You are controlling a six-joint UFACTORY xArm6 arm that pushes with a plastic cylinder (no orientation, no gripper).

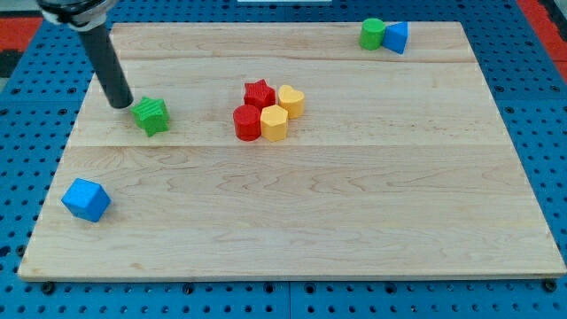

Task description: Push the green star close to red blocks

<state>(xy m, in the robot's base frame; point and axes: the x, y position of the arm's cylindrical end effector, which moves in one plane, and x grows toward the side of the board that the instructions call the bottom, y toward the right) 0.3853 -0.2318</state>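
camera view: a blue block [86,199] lies at the wooden board's [354,204] lower left. my tip [120,104], a plain rod without jaws, sits just left of the green star [151,115]. well right, the red star [259,92] and red cylinder [246,122] cluster together.

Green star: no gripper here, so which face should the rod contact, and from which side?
Contact the green star on its face toward the view's left and push toward the view's right. The red blocks lie that way, almost level with it. My tip already sits just left of the star. Its points could make it twist, so aim centrally.
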